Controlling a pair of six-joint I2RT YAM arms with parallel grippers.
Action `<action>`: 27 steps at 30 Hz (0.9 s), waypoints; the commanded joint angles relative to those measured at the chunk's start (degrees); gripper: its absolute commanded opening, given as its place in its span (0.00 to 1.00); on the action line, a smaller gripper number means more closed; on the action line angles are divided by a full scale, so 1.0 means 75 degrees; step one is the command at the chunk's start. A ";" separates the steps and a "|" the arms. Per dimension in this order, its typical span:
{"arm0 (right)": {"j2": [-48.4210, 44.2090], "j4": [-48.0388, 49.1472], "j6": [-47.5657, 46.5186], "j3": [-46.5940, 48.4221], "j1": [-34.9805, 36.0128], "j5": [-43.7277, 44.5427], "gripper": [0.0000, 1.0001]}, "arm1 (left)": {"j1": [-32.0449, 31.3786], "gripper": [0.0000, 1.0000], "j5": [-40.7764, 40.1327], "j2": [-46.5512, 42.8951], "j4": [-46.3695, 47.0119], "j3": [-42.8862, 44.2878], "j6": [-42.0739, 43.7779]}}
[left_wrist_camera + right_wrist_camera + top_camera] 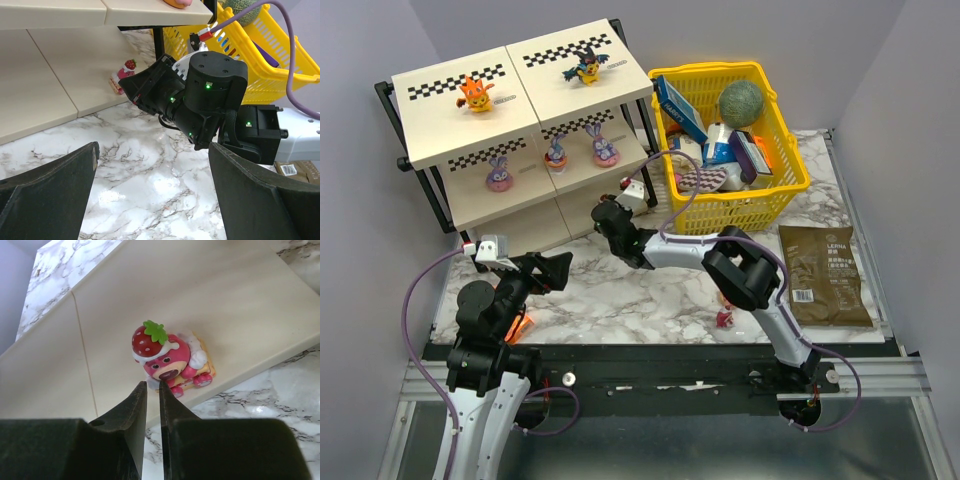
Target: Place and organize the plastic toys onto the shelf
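Note:
The shelf [440,125] holds an orange toy [475,93] and a black-and-yellow winged toy [586,68] on top, and three purple bunny-eared toys [556,152] on the middle tier. A red-pink strawberry bear toy [170,360] stands near the front edge of the bottom panel [200,300]; it also shows in the left wrist view [122,75]. My right gripper [152,385] is nearly shut, empty, with its tips just in front of that toy. My left gripper [152,147] is wide open and empty above the marble. Another small red-pink toy [725,318] lies on the table.
A yellow basket [790,185] with boxes and a green ball stands right of the shelf. A brown packet [823,275] lies at the right. A flat orange packet [517,326] lies under my left arm. The right arm [210,100] fills the space ahead of my left gripper.

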 commanded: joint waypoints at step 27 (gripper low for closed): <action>-0.0558 0.0531 0.0228 -0.0801 -0.0378 -0.0818 0.33 | -0.0003 0.99 -0.0167 -0.0053 -0.0044 0.0195 0.0059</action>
